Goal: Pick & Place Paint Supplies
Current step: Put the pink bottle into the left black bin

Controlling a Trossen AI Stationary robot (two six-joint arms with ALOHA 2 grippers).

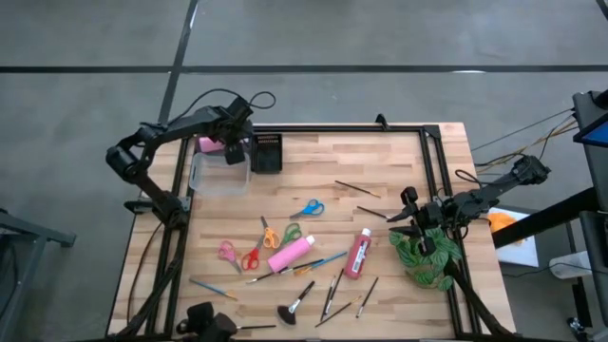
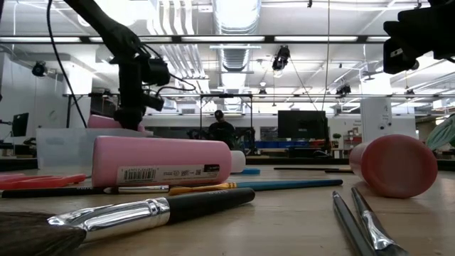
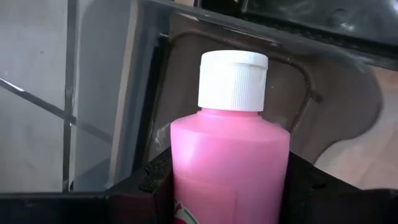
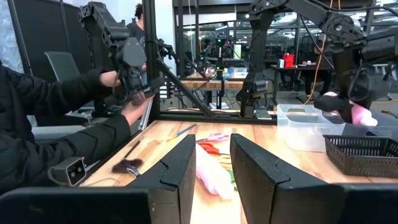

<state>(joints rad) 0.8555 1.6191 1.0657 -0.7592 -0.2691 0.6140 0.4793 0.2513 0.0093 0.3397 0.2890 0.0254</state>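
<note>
Holding one pink paint bottle (image 3: 230, 155) in our left gripper (image 1: 232, 147), fingers pinching its sides; the left wrist view is showing the white cap pointing away from the wrist and the clear tub (image 1: 220, 177) just beyond. In the high view this gripper is hanging over the tub's far-right corner, beside the black tray (image 1: 267, 152). We are judging this bottle as mid-delivery, not yet released.

Our right gripper (image 1: 410, 217) is waiting near the table's right edge, close to the green plant (image 1: 427, 252); its fingers are standing slightly apart with nothing between them in the right wrist view.

Almost everything else is still lying loose on the table:
- second pink bottle (image 1: 291, 254) on its side at mid-table
- red tube (image 1: 358, 254) to its right, well apart from the tub
- scissors: blue (image 1: 307, 208), orange (image 1: 270, 236), green (image 1: 291, 231), pink (image 1: 229, 252), red (image 1: 251, 259)
- thin brushes scattered along the near side, one long blue-handled brush (image 1: 318, 261) by the bottle, two more (image 1: 356, 187) on the far right, and a wide black brush (image 1: 288, 312) at the front edge

We cannot tell whether anything is already sitting inside the tub or tray. We are judging the task as barely begun: one item on its way, the rest untouched.

A person's dark sleeve (image 4: 62, 140) is showing in the right wrist view, off the table.
</note>
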